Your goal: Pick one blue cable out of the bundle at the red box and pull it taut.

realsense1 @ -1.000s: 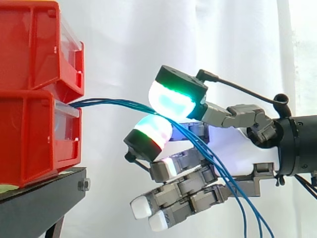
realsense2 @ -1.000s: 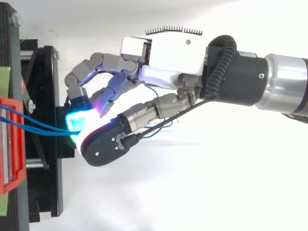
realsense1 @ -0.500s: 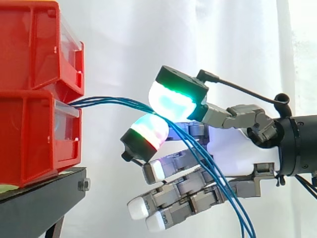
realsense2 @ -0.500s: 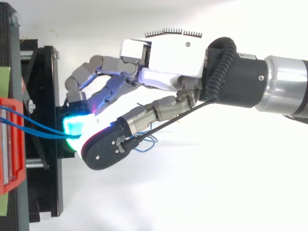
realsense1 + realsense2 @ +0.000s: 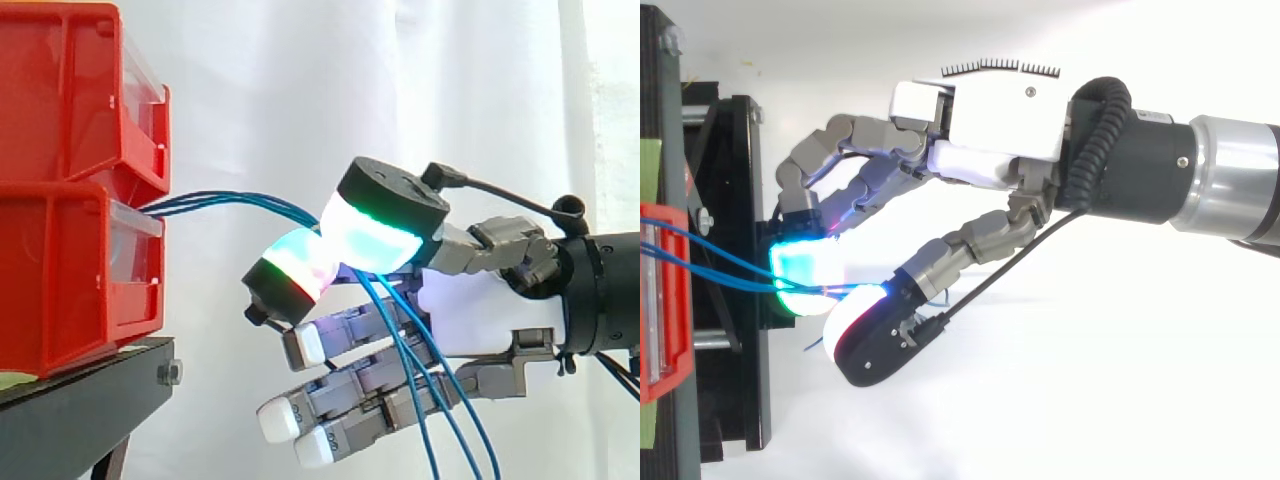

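From the right edge the hand (image 5: 480, 310) pinches the blue cables (image 5: 230, 201) between its thumb and a finger at frame centre. The cables leave the lower red box (image 5: 60, 280) at left, then droop past the pinch to the bottom edge.

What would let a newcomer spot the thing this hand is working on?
Start at the stacked red boxes on the left. From the lower box's front, thin blue cables run right into the pinch of the hand's glowing pads, then hang down; nothing else here is thin and blue.
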